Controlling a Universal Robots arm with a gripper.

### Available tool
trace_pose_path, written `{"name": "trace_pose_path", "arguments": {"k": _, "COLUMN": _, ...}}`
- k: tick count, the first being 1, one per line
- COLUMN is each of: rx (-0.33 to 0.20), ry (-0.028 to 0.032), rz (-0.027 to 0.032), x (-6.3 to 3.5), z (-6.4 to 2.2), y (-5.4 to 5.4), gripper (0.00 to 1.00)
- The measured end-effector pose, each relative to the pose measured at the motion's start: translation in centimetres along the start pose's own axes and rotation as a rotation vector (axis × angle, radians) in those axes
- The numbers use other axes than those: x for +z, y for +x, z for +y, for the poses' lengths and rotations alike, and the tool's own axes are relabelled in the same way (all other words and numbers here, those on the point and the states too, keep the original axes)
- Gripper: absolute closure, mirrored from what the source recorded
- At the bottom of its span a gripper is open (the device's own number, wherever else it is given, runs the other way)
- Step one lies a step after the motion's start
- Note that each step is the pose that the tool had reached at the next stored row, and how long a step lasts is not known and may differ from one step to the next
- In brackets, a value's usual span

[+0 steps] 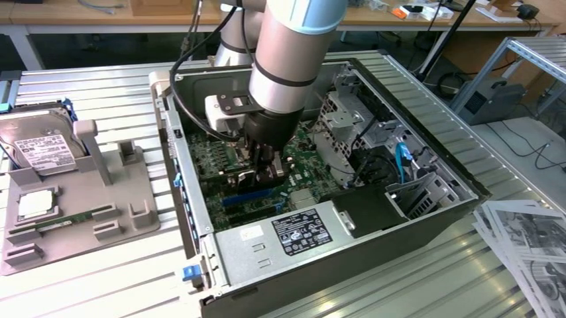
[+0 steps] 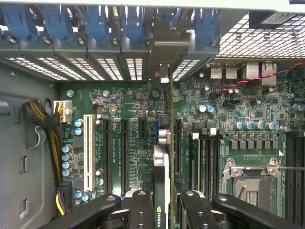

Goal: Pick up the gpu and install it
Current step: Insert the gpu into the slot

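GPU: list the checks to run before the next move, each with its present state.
1. Gripper shut on gpu: ok.
2. Gpu inside case, above motherboard: ok.
3. Bracket up against the case's rear wall: ok.
4. Cable bundle apart from gpu: ok.
5. Gpu fully seated: cannot tell.

Silver-grey arm (image 1: 285, 73) with pale-blue cap (image 1: 319, 14), black cables (image 1: 183, 56), black tool (image 1: 265, 175).

One brand name can be read.
The word NVIDIA, beside a green logo, runs along the camera-facing edge of the gpu (image 2: 161, 176). Label print on the power supply (image 1: 299, 232) and hard drive (image 1: 40, 149) is too small to read.
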State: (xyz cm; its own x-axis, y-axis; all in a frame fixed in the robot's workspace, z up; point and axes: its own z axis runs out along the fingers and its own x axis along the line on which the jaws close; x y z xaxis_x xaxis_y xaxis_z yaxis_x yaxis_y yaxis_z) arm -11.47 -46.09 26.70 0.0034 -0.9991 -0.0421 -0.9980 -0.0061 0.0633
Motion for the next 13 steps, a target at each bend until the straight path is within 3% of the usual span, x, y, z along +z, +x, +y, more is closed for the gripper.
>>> {"name": "trace_pose_path", "arguments": {"k": 13, "rx": 0.000, "ry": -0.0002, "rz": -0.0003, "x": -0.30, "z": -0.09, "y": -0.01, "gripper": 0.73}}
